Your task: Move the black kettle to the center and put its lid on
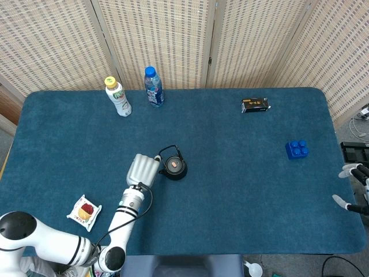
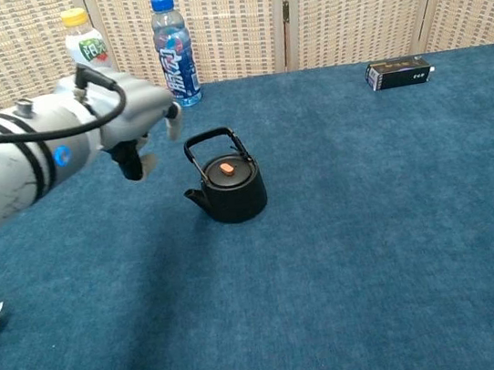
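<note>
Your left hand (image 1: 142, 169) is hovering empty, fingers apart, just left of the one kettle (image 1: 172, 167) sitting lidded near the table's (image 1: 230, 190) center. Your right hand (image 1: 356, 186) is cut off at the right edge, but it is open and empty. Two bottles (image 1: 154, 88) are standing far.

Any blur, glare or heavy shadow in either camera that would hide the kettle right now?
Head view: even light, kettle sharp, lid on, no glare. Chest view: kettle crisp, a soft shadow beneath it; the left hand looks slightly smeared and the near forearm looms large, but neither covers the kettle.
</note>
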Controlling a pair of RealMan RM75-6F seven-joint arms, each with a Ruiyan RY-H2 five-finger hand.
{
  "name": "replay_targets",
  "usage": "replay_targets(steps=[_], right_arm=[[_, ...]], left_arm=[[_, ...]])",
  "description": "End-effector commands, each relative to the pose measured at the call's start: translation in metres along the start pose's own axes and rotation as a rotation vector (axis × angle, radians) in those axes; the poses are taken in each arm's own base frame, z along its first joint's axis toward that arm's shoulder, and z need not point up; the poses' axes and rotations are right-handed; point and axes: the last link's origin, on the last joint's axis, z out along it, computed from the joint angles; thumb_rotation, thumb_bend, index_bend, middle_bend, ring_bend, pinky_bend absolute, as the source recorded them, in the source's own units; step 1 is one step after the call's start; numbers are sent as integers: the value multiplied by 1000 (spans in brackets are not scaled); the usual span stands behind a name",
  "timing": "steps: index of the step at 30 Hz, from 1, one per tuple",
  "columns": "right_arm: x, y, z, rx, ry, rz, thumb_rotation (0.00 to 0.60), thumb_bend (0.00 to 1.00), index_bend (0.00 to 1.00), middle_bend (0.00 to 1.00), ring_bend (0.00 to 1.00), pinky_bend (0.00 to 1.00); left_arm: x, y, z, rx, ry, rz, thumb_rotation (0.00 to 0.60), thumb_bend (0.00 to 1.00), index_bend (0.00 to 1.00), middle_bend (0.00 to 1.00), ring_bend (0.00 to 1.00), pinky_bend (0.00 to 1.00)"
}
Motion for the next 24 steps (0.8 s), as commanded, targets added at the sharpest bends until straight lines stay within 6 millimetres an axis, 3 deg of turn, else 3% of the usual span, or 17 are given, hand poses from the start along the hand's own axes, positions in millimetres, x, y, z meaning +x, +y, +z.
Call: replay_targets(steps=[1,6,11,17,24], right_arm=[[-2,-1,1,2,-6,-4,600,175,427,325,189,193],[-7,-4,4,2,-23,-18,600,174,427,325,189,193],[-12,-6,7,0,-44,-30,600,174,427,325,189,193],[-17,-9,10,0,-64,-43,600,175,427,325,189,193],[-25,-12,14,-1,-87,-53,600,175,427,326,189,193]], left_arm=[[-8,-28,-10,71,-15,-4,600,471,255,712,492,720],[-19,-58,-19,130,8,-38,600,472,255,566,430,713],[-33,-85,-29,163,16,-62,600,472,255,429,330,635],[-53,-113,-45,192,12,-94,600,472,255,352,222,490],[-71,-139,-66,230,59,-140,600,472,279,339,196,393]])
